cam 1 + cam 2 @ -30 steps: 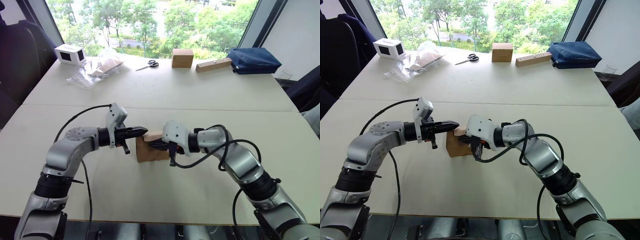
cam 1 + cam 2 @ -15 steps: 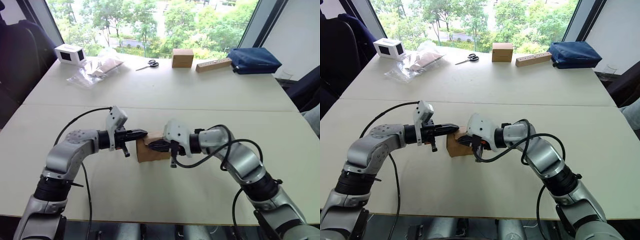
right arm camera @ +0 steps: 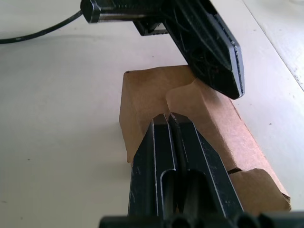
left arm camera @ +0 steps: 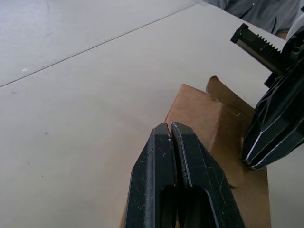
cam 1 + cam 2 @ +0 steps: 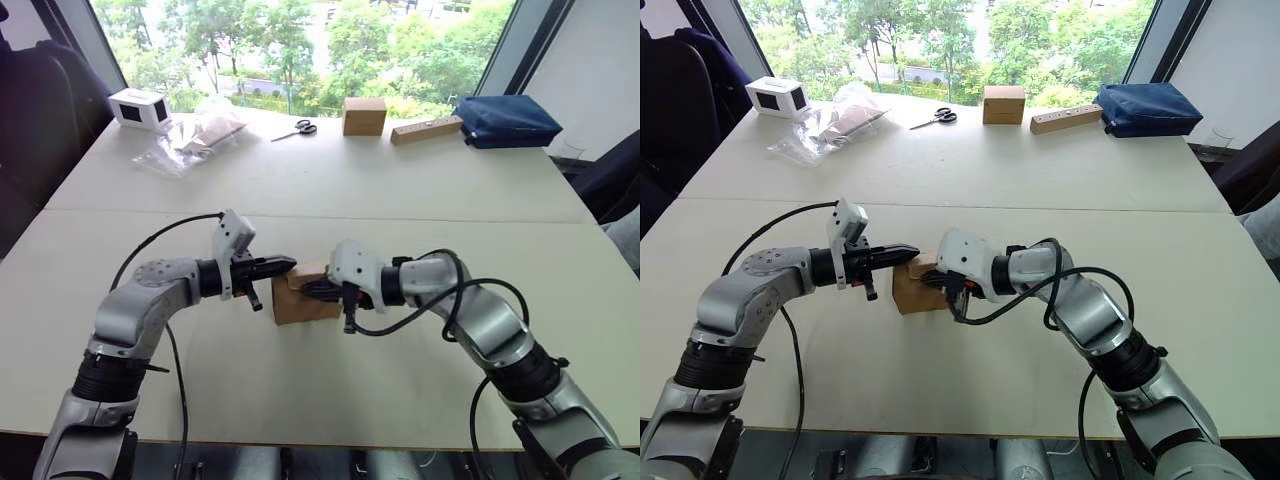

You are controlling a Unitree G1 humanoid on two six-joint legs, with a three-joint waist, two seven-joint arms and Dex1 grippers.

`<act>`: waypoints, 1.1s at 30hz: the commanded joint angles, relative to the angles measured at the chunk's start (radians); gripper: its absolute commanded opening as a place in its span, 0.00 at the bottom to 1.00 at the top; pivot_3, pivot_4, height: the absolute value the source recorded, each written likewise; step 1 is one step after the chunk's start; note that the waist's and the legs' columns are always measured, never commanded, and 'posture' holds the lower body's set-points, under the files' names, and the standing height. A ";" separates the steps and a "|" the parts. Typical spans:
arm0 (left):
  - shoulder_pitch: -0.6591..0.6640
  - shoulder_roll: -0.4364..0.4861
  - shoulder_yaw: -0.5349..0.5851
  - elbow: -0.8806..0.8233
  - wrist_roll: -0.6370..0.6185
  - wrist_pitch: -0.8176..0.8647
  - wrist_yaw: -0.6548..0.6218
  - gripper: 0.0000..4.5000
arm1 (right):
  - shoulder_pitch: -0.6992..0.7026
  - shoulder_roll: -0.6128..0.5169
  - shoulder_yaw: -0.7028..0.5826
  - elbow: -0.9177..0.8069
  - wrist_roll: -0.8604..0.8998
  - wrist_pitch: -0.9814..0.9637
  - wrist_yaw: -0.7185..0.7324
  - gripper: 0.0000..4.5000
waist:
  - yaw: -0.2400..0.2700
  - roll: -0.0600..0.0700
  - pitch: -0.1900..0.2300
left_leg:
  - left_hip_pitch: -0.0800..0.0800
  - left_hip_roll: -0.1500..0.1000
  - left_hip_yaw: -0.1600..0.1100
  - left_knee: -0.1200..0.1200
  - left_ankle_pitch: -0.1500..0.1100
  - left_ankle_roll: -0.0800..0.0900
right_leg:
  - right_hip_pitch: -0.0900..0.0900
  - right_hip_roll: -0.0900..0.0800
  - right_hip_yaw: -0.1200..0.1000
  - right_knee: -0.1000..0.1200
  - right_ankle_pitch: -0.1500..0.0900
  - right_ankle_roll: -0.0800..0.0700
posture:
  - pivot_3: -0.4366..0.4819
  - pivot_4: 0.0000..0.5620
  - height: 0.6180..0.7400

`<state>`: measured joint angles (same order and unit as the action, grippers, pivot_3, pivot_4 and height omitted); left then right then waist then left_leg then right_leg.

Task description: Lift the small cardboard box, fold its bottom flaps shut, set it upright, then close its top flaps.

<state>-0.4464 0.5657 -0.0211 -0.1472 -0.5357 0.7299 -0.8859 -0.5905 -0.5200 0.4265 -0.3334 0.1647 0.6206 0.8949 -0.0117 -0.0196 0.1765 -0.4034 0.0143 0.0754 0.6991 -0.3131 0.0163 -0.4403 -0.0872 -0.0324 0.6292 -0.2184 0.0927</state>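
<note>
Along the far edge of the counter (image 5: 330,190), well apart from the work, stand a white box with a black window (image 5: 139,107), a crumpled clear plastic bag (image 5: 195,133), a pair of scissors (image 5: 297,129), a squarer brown box (image 5: 364,116), a wooden strip (image 5: 428,130) and a blue pouch (image 5: 507,120); nothing lies between them and the small cardboard box (image 5: 303,295), which sits on the near half of the counter between the two arms. The box rests on the counter with its long axis running roughly from the robot's left to its right, its top flaps (image 3: 190,102) facing up and mostly folded down, a notched tab edge slightly raised. The left gripper (image 5: 283,265) comes in from the left, its fingers (image 4: 178,161) pressed together with nothing between them, the tips at the box's upper left edge. The right gripper (image 5: 312,290) reaches in from the right, its fingers (image 3: 173,142) likewise closed together and empty, lying over the top of the box, tips near those of the left gripper
</note>
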 commanded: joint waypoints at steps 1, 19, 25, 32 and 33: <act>-0.018 -0.001 0.024 -0.033 -0.026 0.006 0.004 0.01 | -0.022 -0.006 0.008 0.016 -0.047 -0.037 -0.011 0.00 | 0.000 0.000 0.000 | 0.000 0.000 0.000 0.000 0.000 0.000 | 0.000 0.000 0.000 0.000 0.000 0.000 | 0.48 0.27 1.00; -0.019 -0.010 0.027 -0.027 -0.043 0.012 0.035 0.01 | -0.039 0.009 0.034 0.043 -0.117 -0.009 -0.030 0.00 | 0.000 0.000 0.000 | 0.000 0.000 0.000 0.000 0.000 0.000 | 0.000 0.000 0.000 0.000 0.000 0.000 | 0.48 0.27 1.00; -0.029 -0.004 0.029 -0.001 -0.026 -0.011 0.042 0.01 | -0.051 -0.017 0.037 -0.006 -0.113 0.005 0.005 0.00 | 0.001 0.000 0.000 | 0.001 0.000 0.000 0.000 0.000 0.000 | 0.001 0.000 0.000 0.000 0.000 0.000 | 0.48 0.27 1.00; -0.027 0.002 0.003 0.006 -0.004 -0.036 0.024 0.01 | -0.110 -0.054 0.069 -0.050 -0.163 -0.002 0.039 0.00 | 0.000 0.000 0.000 | 0.000 0.000 0.000 0.000 0.000 0.000 | 0.000 0.000 0.000 0.000 0.000 0.000 | 0.48 0.27 1.00; -0.026 0.000 0.001 0.003 -0.005 -0.035 0.022 0.01 | -0.116 -0.059 0.075 -0.057 -0.166 -0.003 0.046 0.00 | 0.001 0.000 0.000 | 0.000 0.000 0.000 0.000 0.000 0.000 | 0.000 0.000 0.000 0.000 0.000 0.000 | 0.48 0.27 1.00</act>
<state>-0.4601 0.5645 -0.0220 -0.1244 -0.5399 0.7130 -0.8521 -0.6891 -0.5683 0.4936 -0.3543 0.0181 0.6238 0.9290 -0.0109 -0.0196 0.1764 -0.4030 0.0143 0.0752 0.6992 -0.3130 0.0162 -0.4399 -0.0872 -0.0325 0.6293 -0.2184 0.0927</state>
